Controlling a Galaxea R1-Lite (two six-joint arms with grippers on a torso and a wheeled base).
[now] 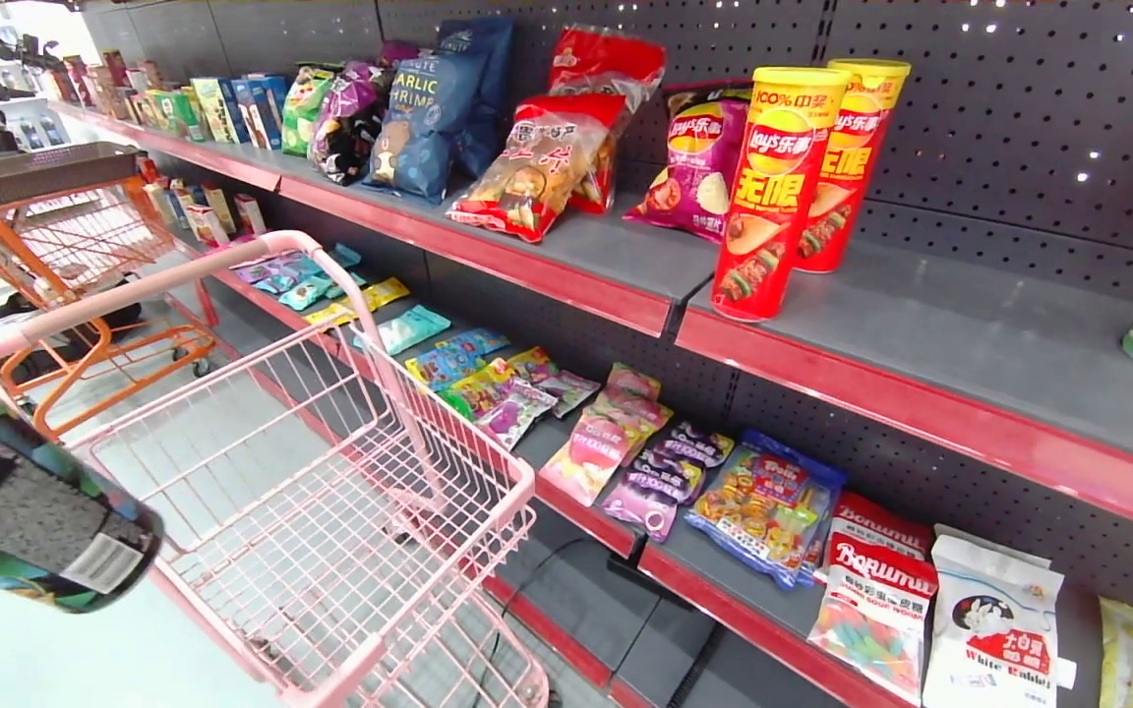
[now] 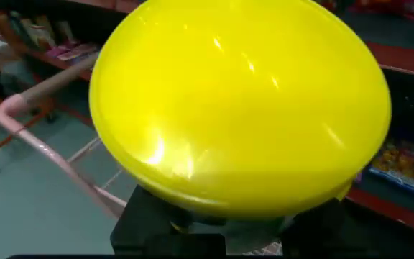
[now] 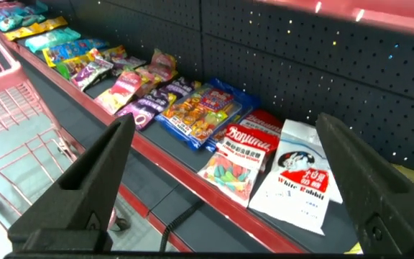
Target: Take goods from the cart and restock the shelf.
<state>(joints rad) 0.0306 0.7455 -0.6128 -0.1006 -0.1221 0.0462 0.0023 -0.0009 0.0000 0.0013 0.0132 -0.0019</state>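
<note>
The chip tube [image 1: 30, 511], dark with a green pattern and a barcode label, is seen at 8 o'clock in the head view, with the pink cart [image 1: 330, 472] at its 3 o'clock. Its yellow lid [image 2: 239, 108] is turned to the left wrist camera. The tube is clamped between the jaws of the left gripper [image 2: 228, 229]. Two yellow-lidded red tubes [image 1: 773, 187] are stood upright on the upper shelf [image 1: 921, 334] at 1 o'clock. The right gripper [image 3: 225, 126] is held over the candy bags [image 3: 196, 115] of the lower shelf [image 3: 165, 160], jaws spread wide, nothing gripped.
</note>
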